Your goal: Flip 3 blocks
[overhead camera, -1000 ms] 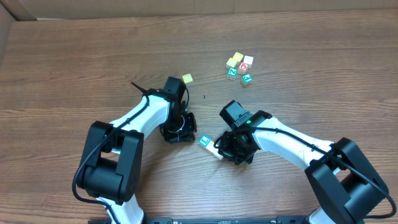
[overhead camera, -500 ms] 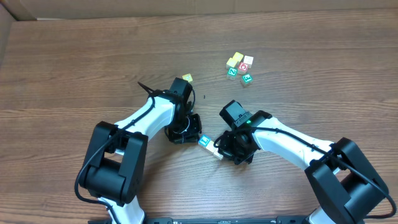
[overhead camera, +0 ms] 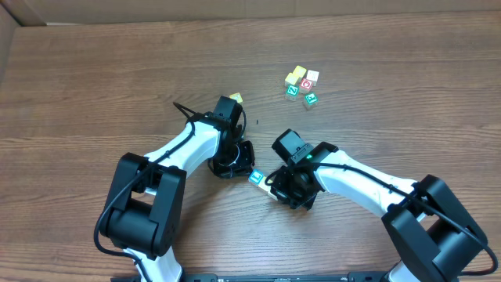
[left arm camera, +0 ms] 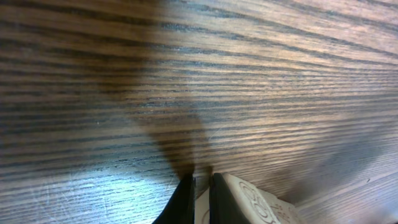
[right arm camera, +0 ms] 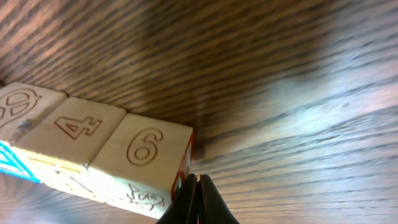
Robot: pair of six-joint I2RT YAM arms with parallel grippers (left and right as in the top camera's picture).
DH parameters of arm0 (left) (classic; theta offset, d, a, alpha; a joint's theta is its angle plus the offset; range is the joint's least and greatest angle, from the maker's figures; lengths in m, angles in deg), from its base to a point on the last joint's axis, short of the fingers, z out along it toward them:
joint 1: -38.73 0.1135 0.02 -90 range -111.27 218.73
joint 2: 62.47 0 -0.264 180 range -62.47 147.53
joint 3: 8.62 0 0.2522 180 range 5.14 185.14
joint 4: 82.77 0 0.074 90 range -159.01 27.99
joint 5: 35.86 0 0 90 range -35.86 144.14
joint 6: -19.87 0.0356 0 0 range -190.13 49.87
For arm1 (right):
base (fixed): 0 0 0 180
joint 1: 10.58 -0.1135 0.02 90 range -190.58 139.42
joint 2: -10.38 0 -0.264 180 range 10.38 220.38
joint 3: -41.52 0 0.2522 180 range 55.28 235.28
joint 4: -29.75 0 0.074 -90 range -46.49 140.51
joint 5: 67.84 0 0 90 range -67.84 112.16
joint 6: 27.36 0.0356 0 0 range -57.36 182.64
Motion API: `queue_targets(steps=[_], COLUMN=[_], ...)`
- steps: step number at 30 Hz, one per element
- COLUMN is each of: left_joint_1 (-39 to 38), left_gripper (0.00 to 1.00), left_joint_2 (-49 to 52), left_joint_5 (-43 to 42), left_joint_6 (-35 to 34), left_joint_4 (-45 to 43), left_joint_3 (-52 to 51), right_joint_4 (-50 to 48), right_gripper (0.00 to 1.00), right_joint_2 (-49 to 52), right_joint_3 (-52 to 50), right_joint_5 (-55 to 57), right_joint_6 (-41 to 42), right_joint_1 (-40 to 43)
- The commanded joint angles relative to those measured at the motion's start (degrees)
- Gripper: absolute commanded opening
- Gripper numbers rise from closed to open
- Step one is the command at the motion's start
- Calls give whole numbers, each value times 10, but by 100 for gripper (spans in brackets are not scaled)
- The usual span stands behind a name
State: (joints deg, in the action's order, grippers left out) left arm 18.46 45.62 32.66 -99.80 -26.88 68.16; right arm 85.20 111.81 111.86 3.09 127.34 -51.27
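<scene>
Blocks first: the row of three letter blocks (right arm camera: 93,149) lies on the wooden worktop (overhead camera: 94,78) between the two arms, touching side to side. From the right wrist they read as the block marked 6 (right arm camera: 146,155), the block marked 4 (right arm camera: 76,129) and a third block (right arm camera: 22,102) with a rounded mark, cut off by the frame edge. From above, a blue-framed face (overhead camera: 257,178) shows at the end nearer the left arm.

The right gripper (right arm camera: 196,190) has its fingers pressed together to a point. It sits low at the red-edged corner of the block marked 6, touching it or just beside it. The left gripper (left arm camera: 200,194) is likewise pinched closed on nothing, its tip just beside a cream block (left arm camera: 255,200); that view does not show which of the three it is.

Neither gripper holds anything, so the flip looks like a tipping push. It would go best with the tip meeting one face above its middle, so the block rolls rather than slides. Pushing across the row, not along it, avoids shoving all three together. The other gripper could brace low on the far side as a stop. The lone yellow cube (overhead camera: 236,99) and the cluster of coloured cubes (overhead camera: 301,84) lie well apart and need no touching.
</scene>
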Motion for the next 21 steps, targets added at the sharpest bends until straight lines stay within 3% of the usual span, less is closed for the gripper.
queue_targets(steps=[1,21], left_joint_1=[-6,-8], left_gripper=[4,4], left_joint_2=[-1,-1], left_joint_5=[-11,-16], left_joint_6=[1,9], left_joint_4=[-4,-16], left_joint_3=[-2,-2], right_joint_4=[-10,-51], right_gripper=[4,4], right_joint_2=[-4,-4], right_joint_3=[4,4], right_joint_5=[13,40], right_joint_6=[31,91], right_joint_1=[-17,-80])
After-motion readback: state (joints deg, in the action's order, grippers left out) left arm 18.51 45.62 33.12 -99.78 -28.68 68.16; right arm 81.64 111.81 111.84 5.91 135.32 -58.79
